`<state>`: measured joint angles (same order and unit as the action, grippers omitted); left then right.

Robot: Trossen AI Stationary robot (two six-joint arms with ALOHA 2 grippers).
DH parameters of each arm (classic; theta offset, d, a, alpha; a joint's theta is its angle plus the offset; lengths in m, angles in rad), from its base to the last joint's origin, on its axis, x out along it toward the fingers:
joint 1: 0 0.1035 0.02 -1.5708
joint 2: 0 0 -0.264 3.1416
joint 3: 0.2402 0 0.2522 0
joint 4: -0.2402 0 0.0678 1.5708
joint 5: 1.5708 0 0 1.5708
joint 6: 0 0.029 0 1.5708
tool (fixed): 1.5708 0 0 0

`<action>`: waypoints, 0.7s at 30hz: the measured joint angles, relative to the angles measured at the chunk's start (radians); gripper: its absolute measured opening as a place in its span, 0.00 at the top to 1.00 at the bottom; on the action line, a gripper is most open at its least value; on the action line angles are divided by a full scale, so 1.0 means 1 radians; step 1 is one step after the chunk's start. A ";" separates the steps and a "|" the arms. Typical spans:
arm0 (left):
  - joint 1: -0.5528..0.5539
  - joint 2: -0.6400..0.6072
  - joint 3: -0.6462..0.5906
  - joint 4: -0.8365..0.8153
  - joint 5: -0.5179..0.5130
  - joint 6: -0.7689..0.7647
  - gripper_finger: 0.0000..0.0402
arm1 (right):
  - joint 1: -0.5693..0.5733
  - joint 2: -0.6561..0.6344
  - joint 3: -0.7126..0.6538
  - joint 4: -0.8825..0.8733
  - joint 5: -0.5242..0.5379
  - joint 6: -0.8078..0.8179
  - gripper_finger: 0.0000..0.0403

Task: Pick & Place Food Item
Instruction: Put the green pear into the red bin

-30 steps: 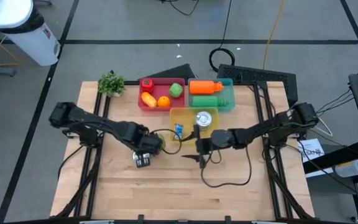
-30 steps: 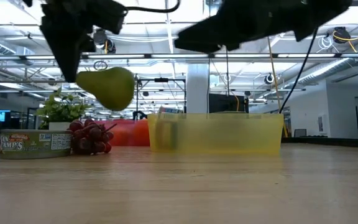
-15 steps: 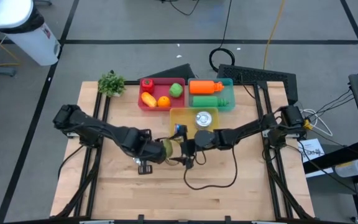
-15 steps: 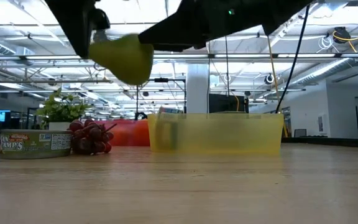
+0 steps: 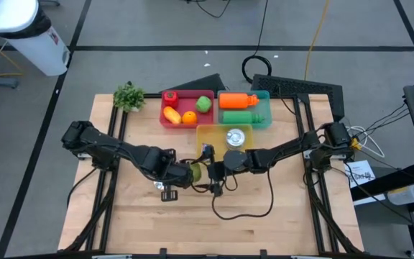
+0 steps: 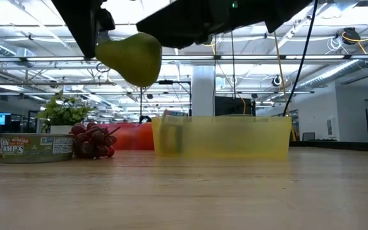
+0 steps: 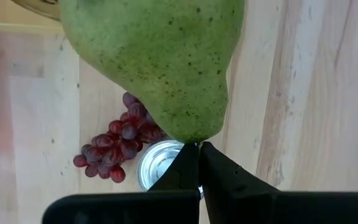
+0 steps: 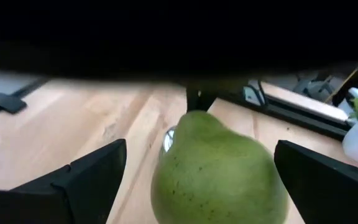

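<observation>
The left gripper (image 7: 197,146) is pinching a green pear (image 7: 157,59) by its narrow tip, dangling it above the table. The right gripper (image 8: 201,180) is flanking it, fingers wide. Such a slight pinch risks slipping during handover.

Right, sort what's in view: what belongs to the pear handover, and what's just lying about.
In the job:
- pear
- left pincer, shut on its stem
- right pincer, open around it
- yellow bin

Lying about:
- grapes
- tin can
- potted plant
- red tray
- green tray
</observation>
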<state>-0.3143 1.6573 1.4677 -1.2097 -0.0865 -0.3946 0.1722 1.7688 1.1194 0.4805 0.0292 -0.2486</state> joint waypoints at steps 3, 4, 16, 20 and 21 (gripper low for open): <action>0.013 0.000 0.000 0.006 0.014 0.000 1.00 | 0.000 0.023 0.000 0.000 0.004 -0.006 0.03; 0.017 0.000 0.000 0.007 0.021 -0.001 1.00 | -0.001 0.033 0.000 0.001 0.006 -0.016 0.03; 0.052 0.000 0.000 0.038 0.089 0.002 1.00 | -0.008 0.132 0.071 -0.018 0.075 -0.068 0.05; 0.052 0.000 0.000 0.040 0.087 0.011 1.00 | -0.015 0.131 0.071 -0.036 0.074 -0.067 0.12; 0.052 0.000 0.000 0.041 0.086 0.011 1.00 | -0.019 0.131 0.071 -0.049 0.073 -0.065 0.14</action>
<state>-0.2619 1.6573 1.4677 -1.1691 -0.0009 -0.3836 0.1528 1.8996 1.1900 0.4320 0.1020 -0.3137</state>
